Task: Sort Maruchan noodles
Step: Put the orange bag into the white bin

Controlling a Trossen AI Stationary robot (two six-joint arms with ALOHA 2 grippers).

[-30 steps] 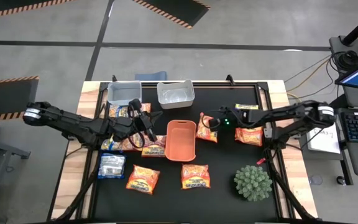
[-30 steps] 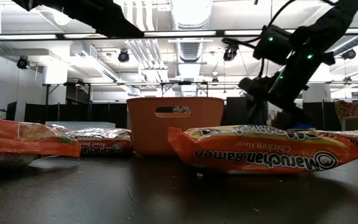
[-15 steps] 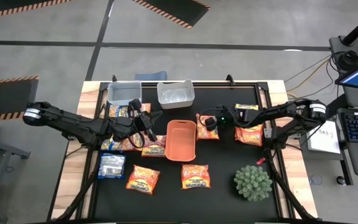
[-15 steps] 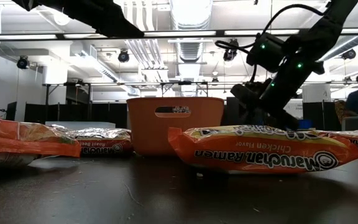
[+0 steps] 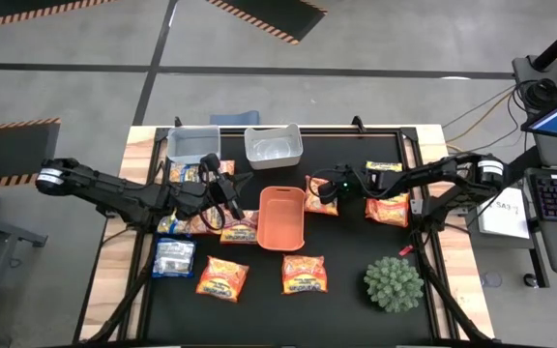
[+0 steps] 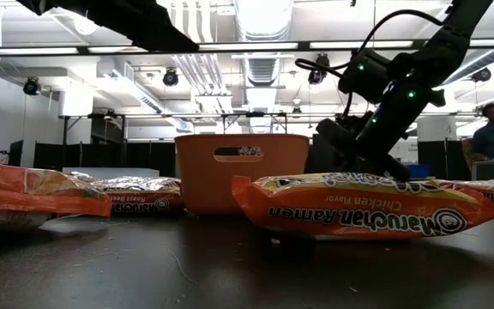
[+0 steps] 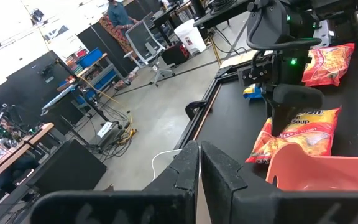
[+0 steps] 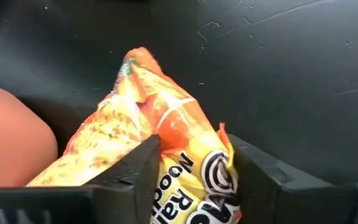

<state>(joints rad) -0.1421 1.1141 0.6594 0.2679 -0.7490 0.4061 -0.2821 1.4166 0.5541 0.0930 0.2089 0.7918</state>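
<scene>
Right claw [image 8: 188, 177] down at the black bench [image 8: 278, 68], its two dark fingers [image 8: 138, 171] pressed against either side of an orange-and-yellow Maruchan noodle packet [image 8: 160, 140]. Packet crumpled, one corner poking up between them. Edge of the orange tray [image 8: 11, 140] just beside the packet. Light scratches across the bench surface.

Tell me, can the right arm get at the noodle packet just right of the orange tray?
Likely yes: the right gripper already straddles that noodle packet beside the orange tray, a finger on each side, nothing in between.
</scene>
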